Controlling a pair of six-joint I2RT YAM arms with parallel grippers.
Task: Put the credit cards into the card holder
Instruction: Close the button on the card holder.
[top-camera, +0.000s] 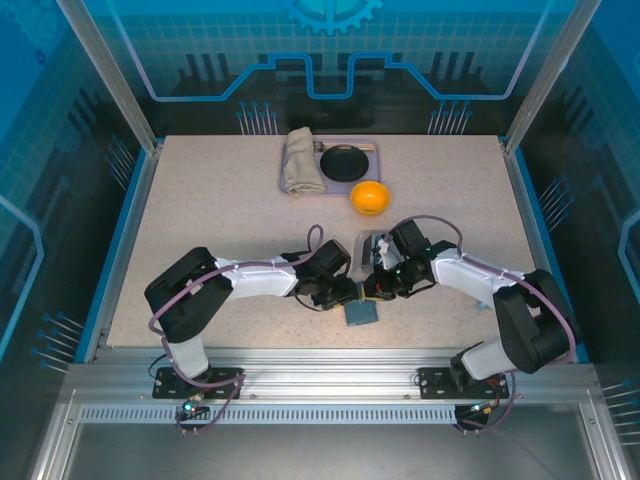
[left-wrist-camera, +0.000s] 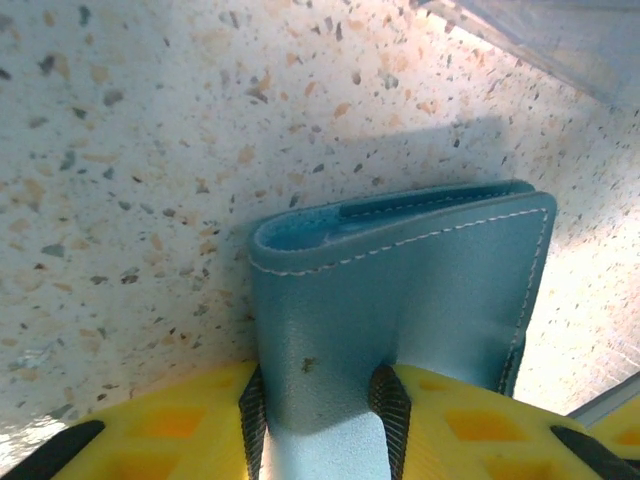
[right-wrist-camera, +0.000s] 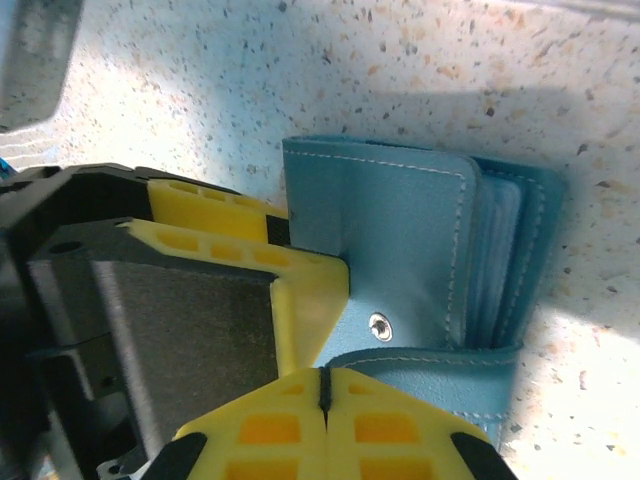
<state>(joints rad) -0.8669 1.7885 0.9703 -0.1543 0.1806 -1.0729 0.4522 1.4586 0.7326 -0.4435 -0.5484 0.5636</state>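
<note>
The card holder (left-wrist-camera: 420, 300), a slate-blue folding wallet with white stitching, lies on the speckled table near the front edge (top-camera: 362, 313). My left gripper (left-wrist-camera: 320, 405) is part open around one leaf of it, black pads on either side. My right gripper (right-wrist-camera: 323, 385) is shut, and a stitched flap of the card holder (right-wrist-camera: 400, 230) comes out right at its fingertip seam, beside a metal snap (right-wrist-camera: 380, 325). Both grippers (top-camera: 360, 293) meet over the wallet. Thin pale layers (right-wrist-camera: 497, 250) show inside the fold; I cannot tell whether they are credit cards.
A clear silvery case (top-camera: 371, 245) lies just behind the grippers. Further back sit an orange (top-camera: 369, 197) bowl, a folded beige cloth (top-camera: 299, 160) and a tray (top-camera: 370, 148) with a dark round dish. The table's front edge (top-camera: 330, 348) is close.
</note>
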